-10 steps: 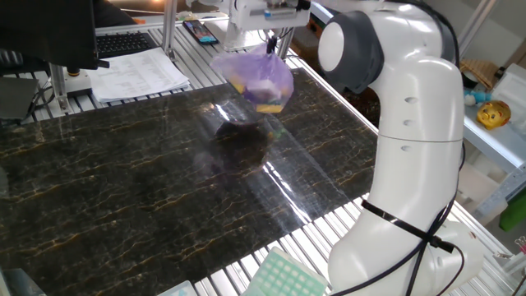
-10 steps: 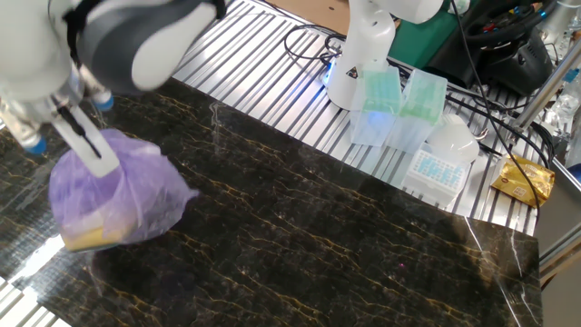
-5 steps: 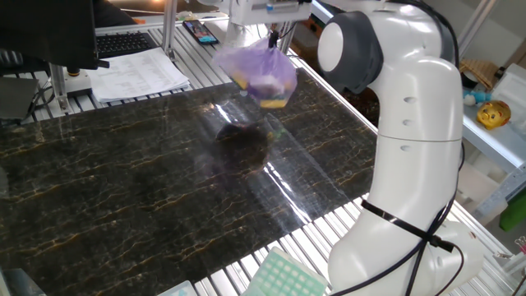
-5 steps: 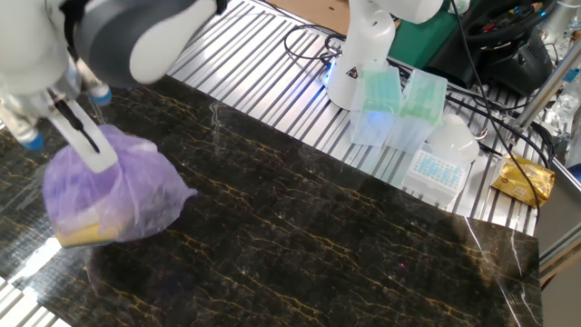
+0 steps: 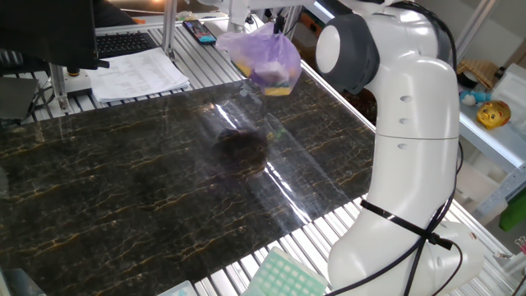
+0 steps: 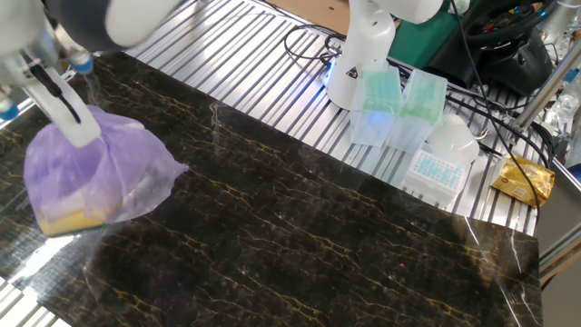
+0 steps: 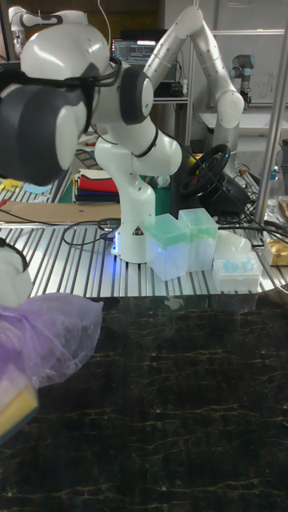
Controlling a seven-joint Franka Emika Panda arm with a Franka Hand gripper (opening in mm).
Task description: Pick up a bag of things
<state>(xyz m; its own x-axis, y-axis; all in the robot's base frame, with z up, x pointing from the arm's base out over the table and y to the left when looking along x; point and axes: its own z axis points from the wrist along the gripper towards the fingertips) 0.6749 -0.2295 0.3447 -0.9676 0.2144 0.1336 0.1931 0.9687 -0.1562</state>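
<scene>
The bag of things is a lumpy translucent lilac plastic bag with yellow and white items showing through. It hangs in the air well above the dark marble tabletop, and its shadow lies on the surface below. My gripper is shut on the bag's gathered top. In the other fixed view the bag dangles from the fingers at the left edge. The tall fixed view shows the bag at the left border with a yellow item at its bottom.
Papers and a keyboard lie behind the marble slab. Pipette tip boxes and a white rack stand beside my own arm's base. A yellow packet lies at the right. My own arm's white base rises at the table's near right.
The gripper has risen with the bag in it; the bag hangs higher above the tabletop than a second ago and has drifted slightly toward the back.
</scene>
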